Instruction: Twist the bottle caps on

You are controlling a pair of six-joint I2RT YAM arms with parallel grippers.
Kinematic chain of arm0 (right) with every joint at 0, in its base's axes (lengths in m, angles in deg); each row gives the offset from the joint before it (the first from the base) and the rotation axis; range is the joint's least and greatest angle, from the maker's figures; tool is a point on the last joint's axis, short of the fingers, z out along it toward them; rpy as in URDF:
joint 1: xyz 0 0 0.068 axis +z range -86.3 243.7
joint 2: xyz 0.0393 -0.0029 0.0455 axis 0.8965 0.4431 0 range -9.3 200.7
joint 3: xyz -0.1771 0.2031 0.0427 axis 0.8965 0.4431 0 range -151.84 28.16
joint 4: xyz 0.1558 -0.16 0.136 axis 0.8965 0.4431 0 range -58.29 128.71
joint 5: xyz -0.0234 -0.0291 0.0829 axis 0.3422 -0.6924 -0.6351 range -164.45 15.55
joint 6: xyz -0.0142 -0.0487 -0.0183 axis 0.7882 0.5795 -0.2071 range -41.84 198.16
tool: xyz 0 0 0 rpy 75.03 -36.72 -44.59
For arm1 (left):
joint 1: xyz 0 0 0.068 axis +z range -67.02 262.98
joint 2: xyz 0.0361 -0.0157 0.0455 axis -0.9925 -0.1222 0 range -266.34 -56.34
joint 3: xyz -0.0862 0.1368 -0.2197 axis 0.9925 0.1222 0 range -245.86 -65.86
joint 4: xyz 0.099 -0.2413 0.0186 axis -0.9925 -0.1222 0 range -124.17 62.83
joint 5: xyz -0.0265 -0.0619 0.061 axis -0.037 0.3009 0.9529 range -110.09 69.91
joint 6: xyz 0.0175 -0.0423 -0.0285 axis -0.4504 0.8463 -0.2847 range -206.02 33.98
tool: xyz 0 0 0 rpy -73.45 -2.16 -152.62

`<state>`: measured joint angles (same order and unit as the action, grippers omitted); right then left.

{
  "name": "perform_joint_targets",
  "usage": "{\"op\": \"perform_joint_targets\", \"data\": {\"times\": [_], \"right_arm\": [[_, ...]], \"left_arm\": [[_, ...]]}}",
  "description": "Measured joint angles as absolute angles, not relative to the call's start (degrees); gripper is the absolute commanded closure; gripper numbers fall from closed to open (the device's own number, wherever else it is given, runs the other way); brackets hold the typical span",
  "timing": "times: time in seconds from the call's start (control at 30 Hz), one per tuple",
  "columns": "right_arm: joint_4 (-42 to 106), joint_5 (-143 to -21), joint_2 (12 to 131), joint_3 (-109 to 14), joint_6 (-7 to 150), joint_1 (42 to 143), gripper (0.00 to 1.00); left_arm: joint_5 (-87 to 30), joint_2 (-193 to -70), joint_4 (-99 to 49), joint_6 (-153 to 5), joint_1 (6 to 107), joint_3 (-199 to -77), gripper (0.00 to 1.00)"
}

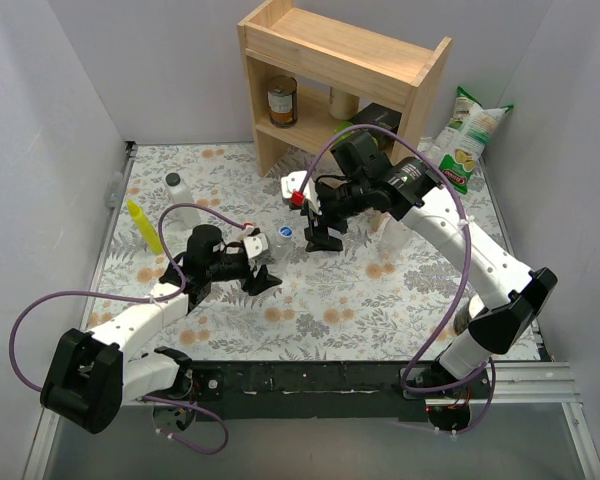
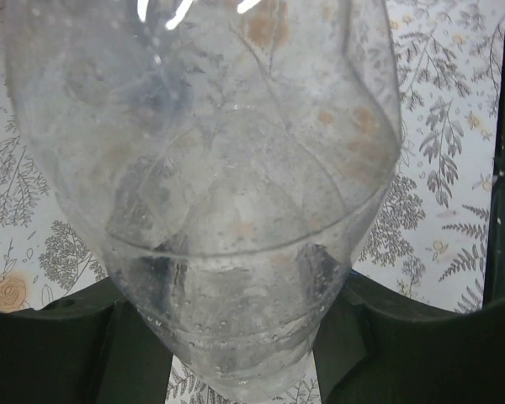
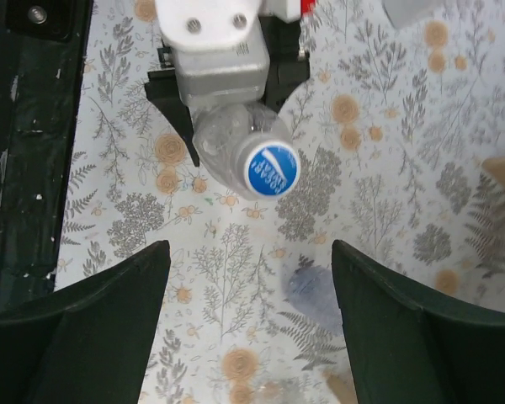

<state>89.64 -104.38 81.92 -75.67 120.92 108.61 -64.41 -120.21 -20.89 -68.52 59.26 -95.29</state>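
My left gripper (image 1: 263, 268) is shut on a clear bottle (image 1: 271, 244) and holds it tilted over the table, neck pointing towards the right arm. The bottle fills the left wrist view (image 2: 227, 210), pinched between the dark fingers (image 2: 63, 353). A blue cap (image 1: 285, 232) sits on its neck and shows end-on in the right wrist view (image 3: 271, 168). My right gripper (image 1: 325, 236) is open and empty, its fingers (image 3: 76, 311) spread wide, a short way from the cap and not touching it. Another clear bottle (image 1: 392, 228) stands by the right arm. No other blue caps are visible.
A white bottle with a dark cap (image 1: 178, 196) and a yellow squeeze bottle (image 1: 145, 226) stand at the left. A wooden shelf (image 1: 330, 60) with a can (image 1: 282, 100) stands at the back. A chip bag (image 1: 470, 135) leans at the back right.
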Motion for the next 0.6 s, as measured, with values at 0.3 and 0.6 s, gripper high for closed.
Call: {"op": "perform_joint_targets", "data": {"times": [0.3,0.6], "right_arm": [[91.83,-110.83,81.92,-77.95,130.25,111.01,0.24],[92.31,-112.36,84.19,-78.36,132.61,111.10,0.37]], "left_arm": [[-65.37,-120.37,-28.10,-77.83,57.51,-97.76,1.00],[-65.37,-120.37,-28.93,-79.78,56.17,-98.33,1.00]]}}
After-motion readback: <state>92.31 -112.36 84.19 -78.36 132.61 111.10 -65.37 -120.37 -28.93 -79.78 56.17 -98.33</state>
